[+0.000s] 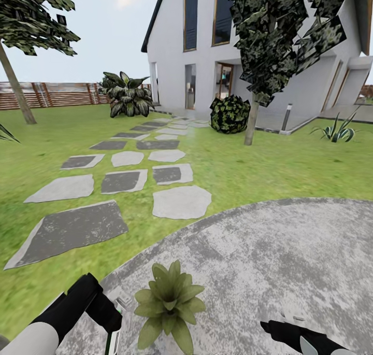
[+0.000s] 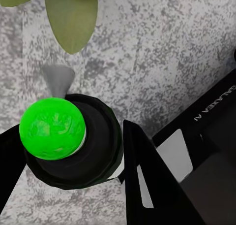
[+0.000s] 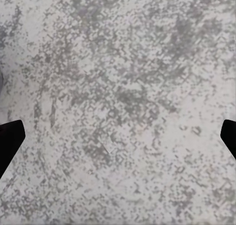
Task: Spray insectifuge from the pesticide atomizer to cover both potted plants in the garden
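One potted plant (image 1: 168, 300), a low rosette of pointed green leaves, sits on the grey stone patio (image 1: 269, 261) right in front of me; the second plant is out of view. My left gripper (image 1: 114, 317) hovers just left of it, shut on the pesticide atomizer (image 1: 113, 335). Seen end-on in the left wrist view, the atomizer (image 2: 59, 136) is a dark round body with a bright green dome and a grey nozzle aimed toward a leaf (image 2: 73, 18), held by the left gripper (image 2: 73, 158). My right gripper (image 1: 286, 333) (image 3: 118, 136) stands open over bare patio.
A stepping-stone path (image 1: 129, 179) crosses the lawn to a white house (image 1: 248, 44). A thin tree trunk (image 1: 251, 122), a round bush (image 1: 229, 114), a grey lamp post (image 1: 286, 117) and an agave (image 1: 336, 132) stand beyond the patio. A slat fence (image 1: 52, 93) runs at far left.
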{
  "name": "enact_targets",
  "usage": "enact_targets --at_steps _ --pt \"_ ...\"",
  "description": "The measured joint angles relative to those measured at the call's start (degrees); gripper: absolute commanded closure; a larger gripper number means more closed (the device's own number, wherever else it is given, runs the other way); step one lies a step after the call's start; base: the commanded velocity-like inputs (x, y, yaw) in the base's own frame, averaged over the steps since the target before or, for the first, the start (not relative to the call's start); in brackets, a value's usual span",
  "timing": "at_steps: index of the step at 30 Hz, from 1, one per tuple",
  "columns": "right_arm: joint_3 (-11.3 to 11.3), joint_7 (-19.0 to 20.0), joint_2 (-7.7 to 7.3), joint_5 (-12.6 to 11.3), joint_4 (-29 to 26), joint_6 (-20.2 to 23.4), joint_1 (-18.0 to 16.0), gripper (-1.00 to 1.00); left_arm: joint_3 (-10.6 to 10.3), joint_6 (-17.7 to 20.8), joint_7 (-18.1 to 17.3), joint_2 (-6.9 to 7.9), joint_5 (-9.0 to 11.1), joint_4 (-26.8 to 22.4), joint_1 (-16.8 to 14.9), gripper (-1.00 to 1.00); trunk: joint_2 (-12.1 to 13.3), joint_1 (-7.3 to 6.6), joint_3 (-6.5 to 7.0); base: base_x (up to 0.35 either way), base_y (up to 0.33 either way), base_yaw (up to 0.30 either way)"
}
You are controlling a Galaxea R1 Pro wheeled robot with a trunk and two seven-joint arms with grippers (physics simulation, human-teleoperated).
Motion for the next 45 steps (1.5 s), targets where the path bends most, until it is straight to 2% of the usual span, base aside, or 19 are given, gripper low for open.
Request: enact_targets --at_steps 4,10,13,18,26,34,45 --pt "0.0 0.0 0.0 0.0 0.0 0.0 0.0 -1.0 0.0 0.0 0.1 0.16 0.0 0.0 0.0 1.0 -1.6 0.88 -1.04 0.0 0.0 0.0" --pt "0.0 0.0 0.0 -0.1 0.0 0.0 0.0 -1.0 0.0 0.2 3.8 0.34 0.1 0.0 0.0 1.0 -1.6 0.89 -1.15 0.0 0.0 0.0" --pt "0.0 0.0 0.0 -0.2 -0.1 0.1 0.0 -1.0 0.0 0.2 4.3 0.33 0.1 0.0 0.0 1.0 -1.6 0.89 -1.16 0.0 0.0 0.0" --pt "0.0 0.0 0.0 -0.2 -0.1 0.4 0.0 -1.0 0.0 0.2 4.4 0.32 0.1 0.0 0.0 1.0 -1.6 0.88 -1.16 0.0 0.0 0.0" --pt "0.0 0.0 0.0 0.0 0.0 0.5 0.0 -1.0 0.0 0.2 4.5 0.32 0.1 0.0 0.0 1.0 -4.8 2.64 -2.66 0.0 0.0 0.0" --pt "0.0 -0.1 0.0 0.1 -0.1 0.5 0.0 -1.0 0.0 0.2 4.5 0.37 0.1 -0.1 0.0 1.0 -8.0 4.39 -4.76 0.0 0.0 0.0" --pt "0.0 -0.1 0.0 0.1 -0.1 0.5 0.0 -1.0 0.1 0.2 4.6 0.49 0.1 -0.2 0.0 1.0 -8.0 4.4 -4.89 0.0 0.069 0.0"
